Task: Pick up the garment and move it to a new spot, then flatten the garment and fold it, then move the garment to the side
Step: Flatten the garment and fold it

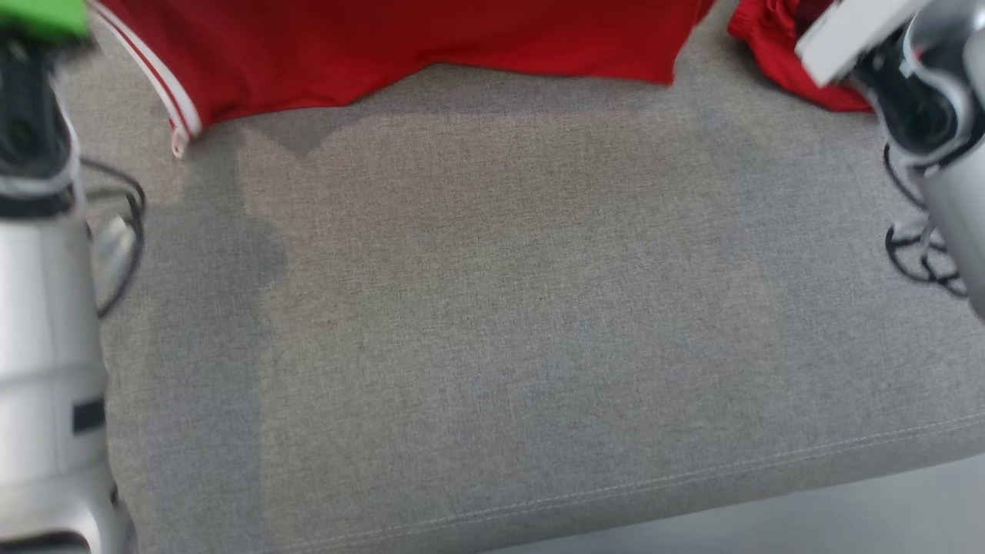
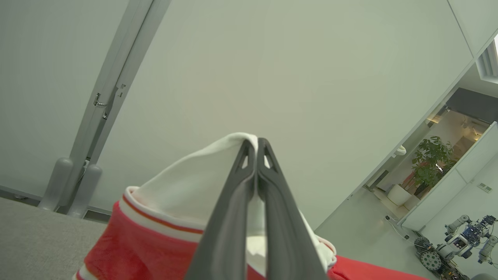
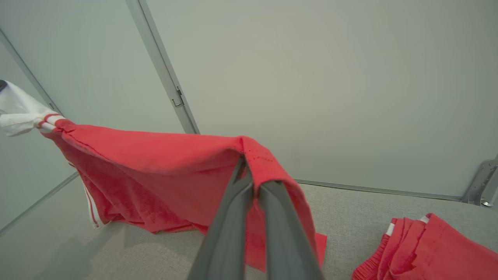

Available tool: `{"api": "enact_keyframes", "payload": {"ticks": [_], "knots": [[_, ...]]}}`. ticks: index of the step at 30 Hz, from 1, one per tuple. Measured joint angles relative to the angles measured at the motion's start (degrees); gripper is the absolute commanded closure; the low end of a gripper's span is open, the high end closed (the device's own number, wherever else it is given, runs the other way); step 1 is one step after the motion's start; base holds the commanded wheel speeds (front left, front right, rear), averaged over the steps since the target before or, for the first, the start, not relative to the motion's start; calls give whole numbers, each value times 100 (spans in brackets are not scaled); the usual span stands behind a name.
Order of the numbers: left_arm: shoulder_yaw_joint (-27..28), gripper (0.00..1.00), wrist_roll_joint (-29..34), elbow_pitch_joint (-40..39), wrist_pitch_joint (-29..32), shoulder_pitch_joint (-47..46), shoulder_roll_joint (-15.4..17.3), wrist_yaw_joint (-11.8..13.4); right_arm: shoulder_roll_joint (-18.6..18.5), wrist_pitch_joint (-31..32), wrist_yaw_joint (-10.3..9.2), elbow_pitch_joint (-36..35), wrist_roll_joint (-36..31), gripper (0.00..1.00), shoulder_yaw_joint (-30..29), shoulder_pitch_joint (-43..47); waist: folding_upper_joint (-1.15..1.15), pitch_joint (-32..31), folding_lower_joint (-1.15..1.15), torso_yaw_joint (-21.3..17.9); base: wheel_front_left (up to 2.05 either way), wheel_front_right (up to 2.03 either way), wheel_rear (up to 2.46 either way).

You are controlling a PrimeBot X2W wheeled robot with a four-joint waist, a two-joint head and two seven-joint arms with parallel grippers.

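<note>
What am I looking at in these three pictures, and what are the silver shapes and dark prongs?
This is a wheeled robot with two arms. The head view comes from a camera on its head, looking down at a grey padded surface. The silver shapes at the edges of that view are its left forearm and right forearm. The other two pictures come from cameras on the wrists, each looking along that arm's two dark fingers. The left jaws are shut on the white band of a red garment. The right jaws are shut on a red edge of the same piece. It is lifted and stretched between them, with its lower part hanging down toward the surface. A second red garment lies bunched on the robot's right, untouched.
</note>
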Motion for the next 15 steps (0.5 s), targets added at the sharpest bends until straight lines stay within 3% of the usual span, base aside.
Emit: {"api": "enact_keyframes", "payload": {"ticks": [7,15], "knots": [[-66,100,-35,-570,-2,1736,-19,-56,-185,-229,21,-341,318,100,190,1217,0,-106,0,75,0,0,0],[223,100,-224,-1340,-201,3436,-141,164,-298,-358,21,-1095,608,100,550,2307,0,-353,0,177,0,0,0]]}}
